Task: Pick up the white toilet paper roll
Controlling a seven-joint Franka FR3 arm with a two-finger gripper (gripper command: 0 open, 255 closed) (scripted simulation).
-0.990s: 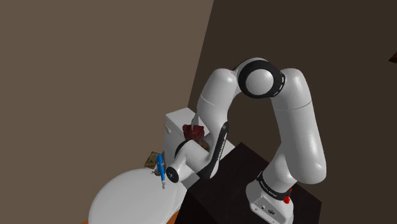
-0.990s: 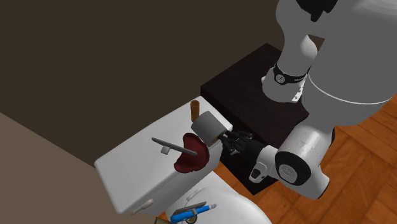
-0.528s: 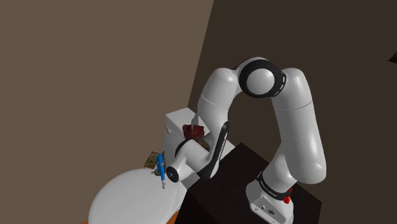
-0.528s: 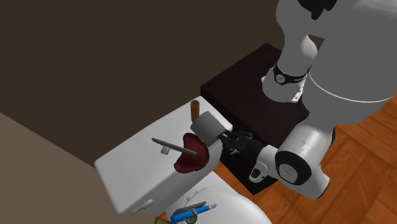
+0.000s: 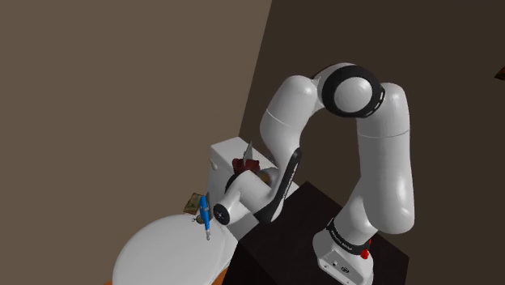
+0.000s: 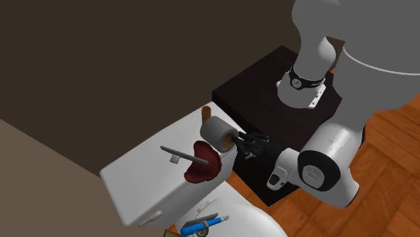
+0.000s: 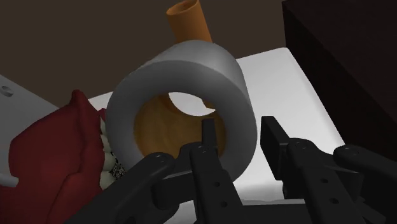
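1. Plain brown walls (image 5: pixel 121 81) meet in a corner behind a white toilet. In the second exterior view a wooden floor (image 6: pixel 394 168) shows at the right.
2. The toilet tank (image 6: pixel 145 182) has a flat white top that carries several small things. The rounded toilet lid (image 5: pixel 158 251) lies in front of it.
3. The white arm (image 5: pixel 380 154) rises from the dark stand (image 6: pixel 266 81), arches over and comes down to the tank's end nearest the stand.
4. The toilet paper roll (image 7: pixel 191 67) is drawn pale grey with a brown core. It is turned on its side at that end of the tank top, with its open core facing the hand.
5. The gripper (image 7: pixel 240 130) is open around the roll's wall. One black finger (image 7: pixel 207 137) reaches into the core and the other stands just off the outer side.
6. Whether the roll rests on the tank top or is clear of it cannot be told.
7. An upright orange tube (image 6: pixel 207 113) stands just behind the roll.
8. A dark red jaw-like thing with pale teeth lies just beside the roll, farther along the tank top from the stand.
9. A thin grey tool (image 6: pixel 175 154) lies next to the jaw-like thing on the side away from the roll.
10. A blue pen-like thing (image 5: pixel 205 213) lies on the toilet lid near the tank.
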